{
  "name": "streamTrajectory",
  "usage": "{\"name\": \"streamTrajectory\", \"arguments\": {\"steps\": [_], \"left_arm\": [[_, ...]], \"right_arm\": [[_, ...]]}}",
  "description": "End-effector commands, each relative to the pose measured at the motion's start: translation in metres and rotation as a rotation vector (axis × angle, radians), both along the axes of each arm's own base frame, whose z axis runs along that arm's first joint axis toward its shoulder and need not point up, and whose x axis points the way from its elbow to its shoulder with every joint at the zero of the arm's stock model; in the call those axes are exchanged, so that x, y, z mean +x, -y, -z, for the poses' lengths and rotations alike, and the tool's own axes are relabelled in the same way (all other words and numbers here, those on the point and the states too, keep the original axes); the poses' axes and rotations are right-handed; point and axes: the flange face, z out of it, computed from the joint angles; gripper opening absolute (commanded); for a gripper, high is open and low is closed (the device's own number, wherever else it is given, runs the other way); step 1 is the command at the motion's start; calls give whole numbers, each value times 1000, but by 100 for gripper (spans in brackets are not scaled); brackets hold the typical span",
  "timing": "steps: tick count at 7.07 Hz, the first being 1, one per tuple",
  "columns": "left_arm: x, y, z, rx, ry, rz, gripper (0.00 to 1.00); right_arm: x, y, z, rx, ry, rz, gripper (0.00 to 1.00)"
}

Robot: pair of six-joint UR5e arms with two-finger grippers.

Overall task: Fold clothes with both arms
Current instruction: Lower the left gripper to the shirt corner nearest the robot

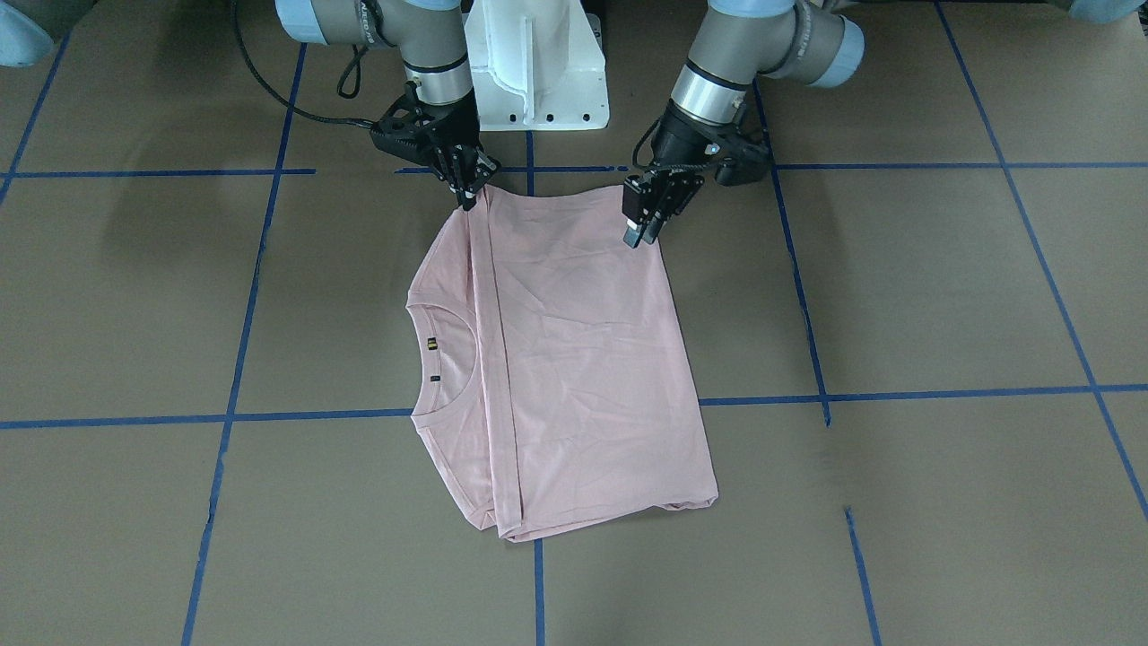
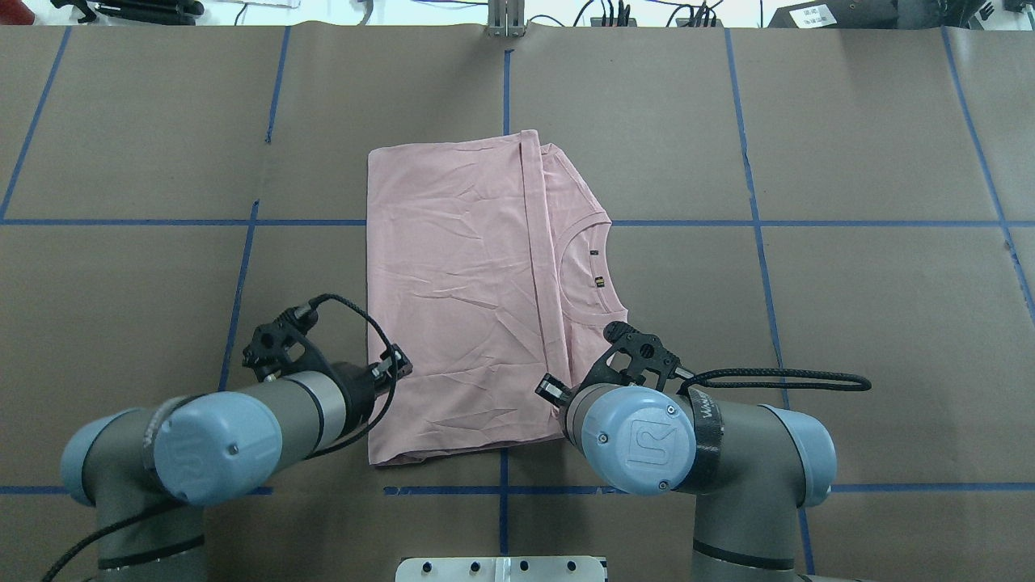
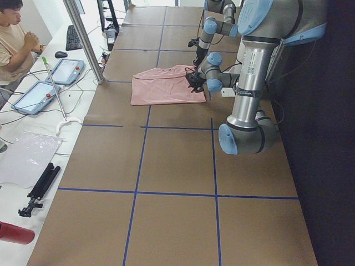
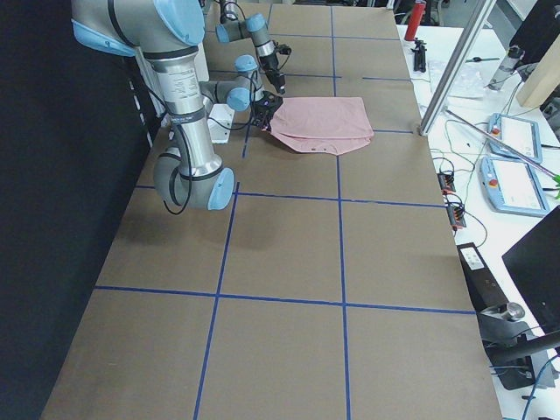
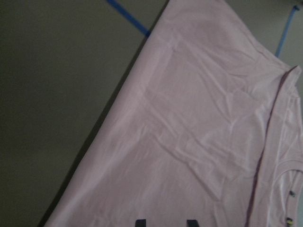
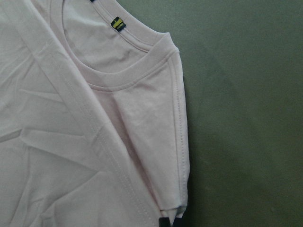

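The pale pink T-shirt (image 1: 583, 359) (image 2: 453, 291) lies flat and folded on the brown table, plain side up. Its hem runs beside the neckline, where a small neck label (image 1: 432, 344) (image 6: 117, 23) shows. My left gripper (image 1: 639, 233) hovers just over the shirt's edge nearest the robot. Its fingertips (image 5: 140, 222) stand apart, so it is open and holds nothing. My right gripper (image 1: 468, 196) sits at the other near corner, by the folded sleeve (image 6: 161, 142). Its fingers look closed together on the cloth there.
The white pedestal base (image 1: 538, 63) stands just behind both grippers. Blue tape lines (image 1: 538, 413) grid the table. A seated person (image 3: 14, 44), control tablets (image 3: 66, 71) and tools lie on the side bench past the table's far edge.
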Motion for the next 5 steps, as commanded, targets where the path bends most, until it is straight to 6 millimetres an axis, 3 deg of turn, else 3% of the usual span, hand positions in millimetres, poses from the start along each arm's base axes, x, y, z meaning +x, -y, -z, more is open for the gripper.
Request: {"name": "streamTrajectory", "arguments": {"steps": [1,5], "left_arm": [[19,-37,-46,-23,95,-37,45],[18,-42,-39,-33,148,-49,46]], "right_arm": [[-1,-3,-4,-1,-9,3,0],[-2,-6,-8,-2,-15,7,0]]}}
